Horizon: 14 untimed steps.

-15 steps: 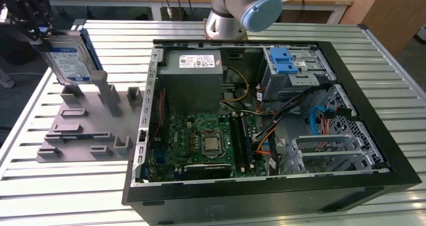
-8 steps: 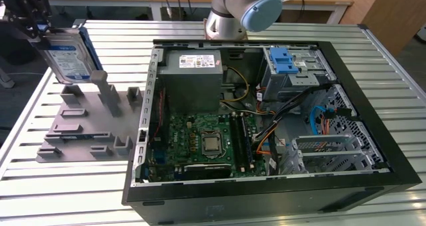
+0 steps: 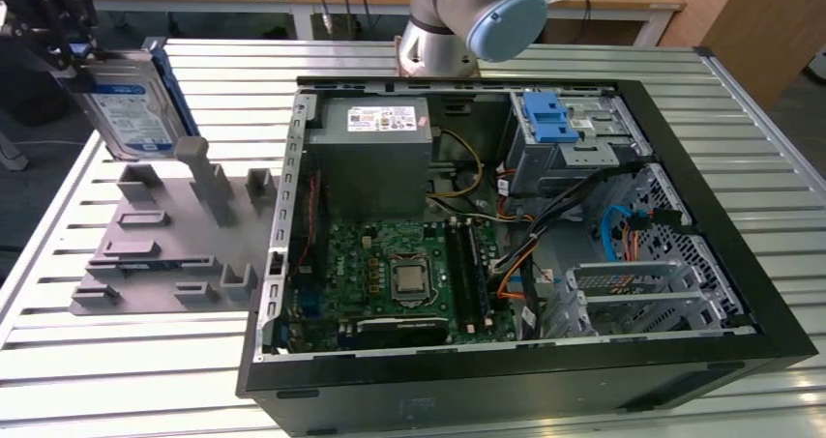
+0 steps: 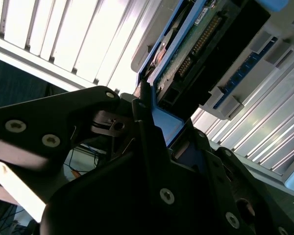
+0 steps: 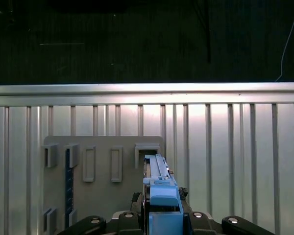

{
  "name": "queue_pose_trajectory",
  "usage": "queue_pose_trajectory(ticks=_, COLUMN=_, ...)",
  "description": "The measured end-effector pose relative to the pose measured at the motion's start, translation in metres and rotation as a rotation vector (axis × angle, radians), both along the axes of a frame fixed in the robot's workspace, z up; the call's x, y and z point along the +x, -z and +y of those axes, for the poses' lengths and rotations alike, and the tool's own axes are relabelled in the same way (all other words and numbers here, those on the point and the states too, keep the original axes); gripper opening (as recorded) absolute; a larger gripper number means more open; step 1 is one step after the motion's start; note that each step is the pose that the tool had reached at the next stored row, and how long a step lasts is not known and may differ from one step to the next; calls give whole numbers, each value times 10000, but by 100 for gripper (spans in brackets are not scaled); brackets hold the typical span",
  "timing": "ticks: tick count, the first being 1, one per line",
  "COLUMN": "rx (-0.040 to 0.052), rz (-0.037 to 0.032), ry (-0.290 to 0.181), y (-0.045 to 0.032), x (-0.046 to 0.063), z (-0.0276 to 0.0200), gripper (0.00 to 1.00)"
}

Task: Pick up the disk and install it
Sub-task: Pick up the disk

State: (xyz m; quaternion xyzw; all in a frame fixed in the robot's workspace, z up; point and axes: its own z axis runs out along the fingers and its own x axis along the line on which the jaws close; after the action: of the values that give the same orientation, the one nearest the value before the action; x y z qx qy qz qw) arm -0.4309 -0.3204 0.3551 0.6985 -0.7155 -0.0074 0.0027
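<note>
Pincer (image 3: pixel 68 53) grips the flat silver disk (image 3: pixel 133 114) with a blue-and-white label and blue frame. The wide slatted metal bench (image 3: pixel 116 380) carries the open black computer box (image 3: pixel 516 392) and, just beside it, the grey plastic holder tray (image 3: pixel 155 281). The disk hangs upright in the air over that tray's edge.

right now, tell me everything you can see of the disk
The disk is a flat silver rectangle with a blue-and-white label on its broad face and a blue plastic rail along its edges. It stands on edge, slightly tilted, at the exterior view's left, apparently lifted above the grey slotted holder and outside the open computer case. The gripper is shut on its upper end. The second wrist view shows its underside: a green circuit board with connector pins.
</note>
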Motion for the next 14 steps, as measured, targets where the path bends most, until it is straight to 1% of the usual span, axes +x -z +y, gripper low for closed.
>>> queue_pose_trajectory(ticks=14, rx=0, rz=0, ry=0, y=-72, x=0, z=0, gripper=36)
